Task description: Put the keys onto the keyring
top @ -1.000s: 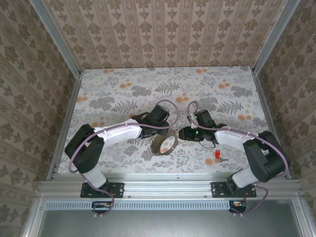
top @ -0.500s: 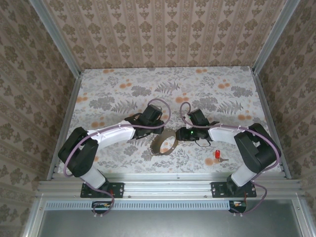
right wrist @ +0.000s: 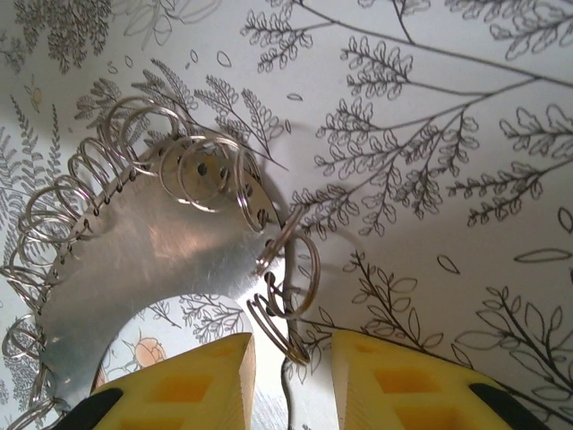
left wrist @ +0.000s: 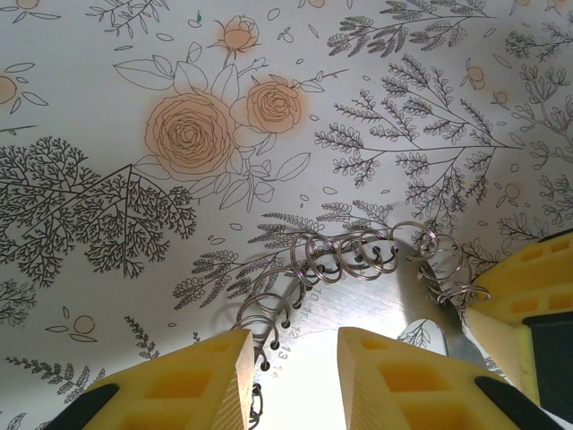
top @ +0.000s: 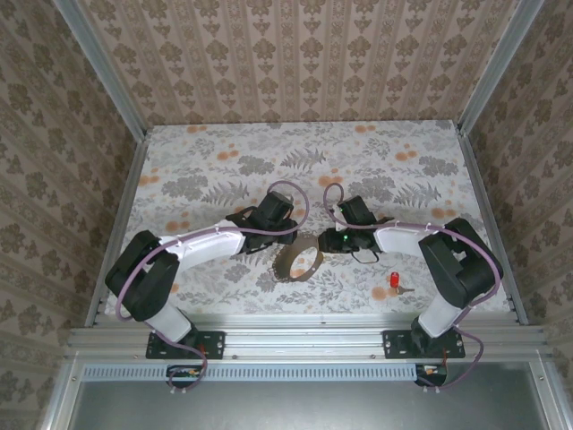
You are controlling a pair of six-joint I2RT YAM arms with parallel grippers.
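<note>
Now steady keyring (top: 309,258): left gripper (left wrist: 294,348) astride it, grip unclear; right gripper (right wrist: 291,348) parted around end ring (right wrist: 288,269), pinch squarely; key (top: 393,281) lies apart.

So the two yellow fingers (right wrist: 188,381) poke up from the bottom edge with a gap between them. A small wire ring (right wrist: 285,315) sits right in that gap, not clearly touching either one. Just above and off to the left is the keyring (right wrist: 152,246): a shiny curved band, loops strung along its edge, lying on the leaf-print bench (right wrist: 430,134).
</note>
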